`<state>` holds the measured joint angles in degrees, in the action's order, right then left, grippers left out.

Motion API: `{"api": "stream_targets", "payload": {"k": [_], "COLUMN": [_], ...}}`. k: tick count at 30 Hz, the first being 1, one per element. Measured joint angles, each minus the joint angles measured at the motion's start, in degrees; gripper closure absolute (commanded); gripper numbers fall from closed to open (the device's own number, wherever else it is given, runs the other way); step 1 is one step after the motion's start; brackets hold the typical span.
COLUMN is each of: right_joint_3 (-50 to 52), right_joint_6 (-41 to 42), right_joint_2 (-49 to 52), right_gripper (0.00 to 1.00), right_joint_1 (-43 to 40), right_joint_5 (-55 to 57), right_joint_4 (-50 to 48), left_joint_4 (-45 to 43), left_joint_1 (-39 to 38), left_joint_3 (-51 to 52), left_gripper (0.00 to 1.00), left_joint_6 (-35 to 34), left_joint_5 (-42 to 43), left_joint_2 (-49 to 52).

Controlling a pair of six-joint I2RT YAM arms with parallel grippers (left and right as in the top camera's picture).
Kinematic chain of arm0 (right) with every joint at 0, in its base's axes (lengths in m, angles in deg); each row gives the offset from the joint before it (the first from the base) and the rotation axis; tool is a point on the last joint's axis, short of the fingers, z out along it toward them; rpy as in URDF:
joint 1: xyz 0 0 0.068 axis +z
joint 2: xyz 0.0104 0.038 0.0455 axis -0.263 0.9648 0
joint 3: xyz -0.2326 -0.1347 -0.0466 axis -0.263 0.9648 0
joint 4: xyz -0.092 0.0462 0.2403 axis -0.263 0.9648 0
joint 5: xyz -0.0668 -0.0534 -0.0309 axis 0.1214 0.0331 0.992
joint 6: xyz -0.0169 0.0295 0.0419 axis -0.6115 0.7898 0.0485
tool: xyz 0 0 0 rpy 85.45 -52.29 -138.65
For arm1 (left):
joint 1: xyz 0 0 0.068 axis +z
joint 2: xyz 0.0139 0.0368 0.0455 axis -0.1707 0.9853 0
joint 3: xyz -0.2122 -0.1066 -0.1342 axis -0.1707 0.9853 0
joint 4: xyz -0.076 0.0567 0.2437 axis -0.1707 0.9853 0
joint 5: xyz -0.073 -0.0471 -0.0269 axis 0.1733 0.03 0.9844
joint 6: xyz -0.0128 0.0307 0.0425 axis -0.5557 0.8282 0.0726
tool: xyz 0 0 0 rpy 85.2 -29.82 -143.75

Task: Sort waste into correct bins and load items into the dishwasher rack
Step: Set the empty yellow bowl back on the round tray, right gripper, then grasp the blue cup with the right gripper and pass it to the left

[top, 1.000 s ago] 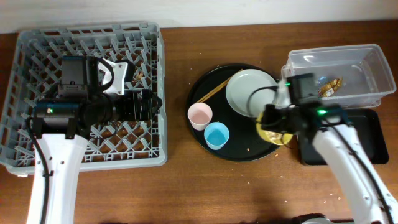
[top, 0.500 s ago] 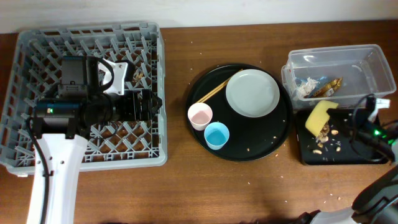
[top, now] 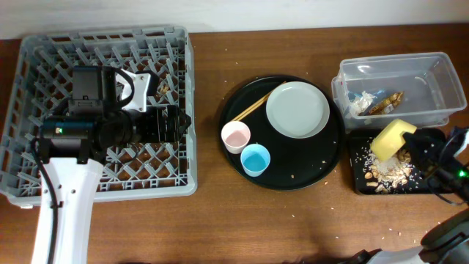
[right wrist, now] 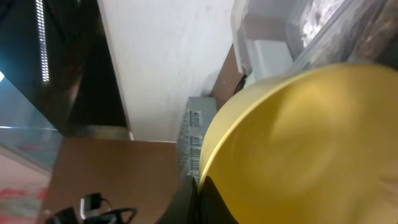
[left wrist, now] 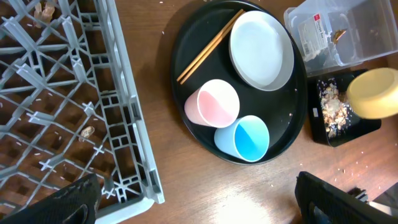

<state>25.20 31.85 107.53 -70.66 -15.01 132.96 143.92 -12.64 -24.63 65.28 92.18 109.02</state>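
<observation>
Since half a second ago the yellow bowl [top: 392, 138] has shifted a little further from the round black tray [top: 287, 173], and the pile of beige food scraps [top: 388, 173] beneath it has grown. One second ago the bowl was at that tray's right edge.

Findings, all placed from the round black tray:

1. Right end effector [top: 426, 151]: right of the tray, clamped on the yellow bowl. The bowl is tilted above the shallow black tray [top: 357, 185]. In the right wrist view the bowl [right wrist: 298, 143] fills the lower right of the picture, and the fingertips show at the bottom centre.
2. Shallow black tray: just right of the round tray, on the wooden surface [top: 220, 220]. The scraps lie spread inside it.
3. Clear plastic tub [top: 440, 73]: right of the round tray, towards the back. It holds the crumpled white paper ball [top: 357, 103] and the brown-gold wrapper [top: 386, 103], side by side.
4. On the round tray: the pale grey plate [top: 297, 110] at the back right and the chopsticks [top: 250, 108] just left of it, lying diagonally. The pink cup [top: 235, 137] stands at the left and the blue cup [top: 255, 159] just beside it, nearer the front. Both cups are upright.
5. Dishwasher rack [top: 44, 51]: well left of the round tray. None of the dishes is in it.
6. Left end effector [top: 179, 123]: over the rack's right side. Its fingers [left wrist: 74, 199] are spread wide and hold nothing.
</observation>
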Motion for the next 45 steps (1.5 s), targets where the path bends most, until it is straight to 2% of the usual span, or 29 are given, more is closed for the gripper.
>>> {"api": "stream_targets", "payload": {"k": [6, 7, 10, 12, 14, 15, 18, 20, 21, 22, 24, 26, 27, 28, 31, 33, 34, 35, 36, 37, 38, 41, 43, 45], "right_joint_3": [-0.04, -0.11, -0.04, -2.27, -3.76, -4.39, -4.39, -4.37, -4.37, -4.42, -4.35, -4.37, -4.66, -5.60, -7.69, -7.74, -7.76, -7.74, -7.74, -7.72, -7.69, -8.07, -11.56, -19.98], "right_joint_6": [0.35, -0.63, -2.56, -1.44, 3.10, 6.99, 14.10, 19.28, 20.98, 22.45, 24.37, 24.87, 24.72, 24.83, 24.37, 24.50, 24.26, 24.46, 24.37, 24.72, 24.63, 25.51, 24.76, 21.38], "right_joint_2": [0.00, -0.13, -3.56, -12.46, -17.94, -19.43, -17.46, -12.85, -10.51, -7.50, -3.52, -3.93, -4.74, -6.80, -12.72, -12.61, -10.67, -7.82, -4.74, -1.03, 0.26, 0.63, -2.54, -8.52], "right_gripper": [0.96, 0.96, 0.96, 0.96, 0.96, 0.96, 0.96, 0.96, 0.89, 0.76, 0.67, 0.53, 0.40, 0.32, 0.34, 0.43, 0.61, 0.70, 0.82, 0.92, 0.96, 0.96, 0.96, 0.96], "right_joint_1": [-0.11, -0.09, 2.34, 14.19, 28.63, 44.92, 65.44, 74.18, 75.97, 76.91, 76.76, 76.50, 76.50, 76.50, 76.52, 76.63, 77.05, 77.75, 78.18, 78.40, 78.40, 78.03, 75.80, 71.14], "right_joint_5": [3.26, 3.74, 7.54, 15.06, 26.47, 36.81, 55.71, 67.32, 70.49, 72.63, 74.88, 74.99, 74.40, 72.57, 67.17, 65.46, 65.29, 65.29, 65.26, 65.29, 65.26, 65.29, 64.39, 59.39], "right_joint_4": [2.62, 6.60, 8.52, 8.66, 3.89, 1.84, -1.31, -3.56, -4.90, -5.51, -4.90, -4.24, -3.26, -2.69, -2.71, -3.06, -4.11, -4.70, -5.38, -5.99, -6.08, -4.63, 2.21, 9.62], "left_joint_4": [-0.09, -0.07, -0.07, 0.00, -0.11, 0.02, 0.31, 0.48, 0.50, 0.61, 1.11, 1.42, 1.42, 1.42, 1.44, 1.07, 0.66, -0.48, -1.36, -2.78, -3.26, -4.68, -6.36, -8.33], "left_joint_1": [0.00, 0.00, 0.00, 0.00, 0.00, 0.00, 0.00, 0.00, 0.00, 0.00, 0.00, 0.00, 0.00, 0.00, 0.00, 0.00, 0.00, 0.00, 0.00, 0.00, 0.00, 0.00, 0.00, 0.00], "left_joint_3": [0.00, 0.00, 0.00, 0.00, -0.02, -0.02, -0.02, -0.02, -0.02, -0.02, -0.02, -0.02, -0.02, -0.02, -0.02, -0.02, -0.02, -0.02, -0.02, -0.02, -0.02, -0.02, -0.02, -0.02], "left_gripper": [0.01, 0.01, 0.01, 0.01, 0.01, 0.01, 0.01, 0.01, 0.01, 0.01, 0.01, 0.01, 0.01, 0.01, 0.01, 0.21, 0.19, 0.06, 0.01, 0.01, 0.01, 0.01, 0.01, 0.01], "left_joint_6": [0.00, 0.00, 0.00, 0.00, 0.00, -0.02, 0.00, 0.00, -0.02, 0.00, 0.00, 0.00, 0.00, 0.00, 0.00, 0.00, 0.24, 0.09, 0.00, -0.04, -0.11, -1.33, -4.59, -6.60], "left_joint_5": [0.00, 0.00, 0.00, 0.00, 0.00, 0.00, -0.04, 0.00, 0.00, 0.00, 0.00, 0.00, 0.00, 0.00, 0.00, 0.00, 0.02, 0.59, 1.51, 3.08, 3.80, 5.55, 6.27, 8.41], "left_joint_2": [0.00, 0.00, 0.00, 0.00, 0.00, 0.00, 0.00, 0.00, 0.00, 0.00, 0.00, 0.00, 0.00, 0.00, 0.00, 0.00, 0.00, 0.00, 0.00, 0.00, 0.00, 0.00, 0.00, 0.00]}}
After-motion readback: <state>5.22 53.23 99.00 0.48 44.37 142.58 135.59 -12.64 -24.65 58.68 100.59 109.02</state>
